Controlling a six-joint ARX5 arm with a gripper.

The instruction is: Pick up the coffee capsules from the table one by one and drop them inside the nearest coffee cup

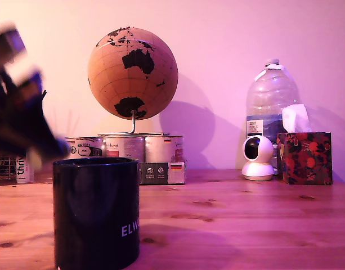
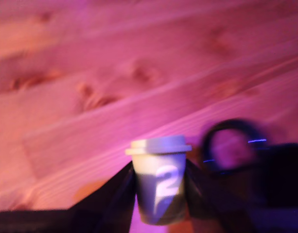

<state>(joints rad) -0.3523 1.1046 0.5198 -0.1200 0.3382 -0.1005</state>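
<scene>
1. Wrist view: the dark hand (image 2: 161, 194) is clamped on a small whitish stubby coffee capsule (image 2: 160, 179) marked "2", up above the brown plank worktop (image 2: 114, 73), right next to the glossy black mug (image 2: 231, 145).
2. Exterior view only gets a blurry arm over the mug's rim; capsule hidden there.

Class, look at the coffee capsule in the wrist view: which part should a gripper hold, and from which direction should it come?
Grip the coffee capsule across its tapered body, just below the wider rim, with a finger on each opposite side. That is how the gripper has it now. The rim overhangs the body, so it would likely stop the capsule slipping down, and the round body gives two matching contact sides.
</scene>
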